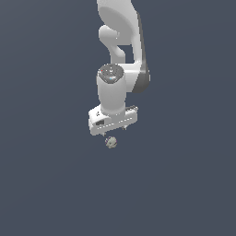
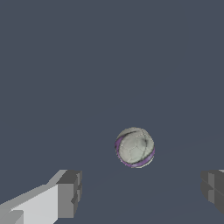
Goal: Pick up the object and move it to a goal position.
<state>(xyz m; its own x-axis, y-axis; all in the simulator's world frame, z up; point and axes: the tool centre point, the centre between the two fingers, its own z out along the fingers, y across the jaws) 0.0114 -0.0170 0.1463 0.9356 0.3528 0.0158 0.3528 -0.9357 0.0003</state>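
Plain dark grey-blue ground fills both views. Above it the white gripper [image 2: 140, 192] points down with its jaws spread wide apart, holding nothing. Below it lies the object [image 2: 134, 147], a small mottled ball with a purple edge, roughly between the two fingertips [image 2: 70, 192].

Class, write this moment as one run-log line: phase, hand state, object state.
phase: approach | white hand: open, above object | small round grey-beige ball with purple edge: on surface, ungrasped, between fingers
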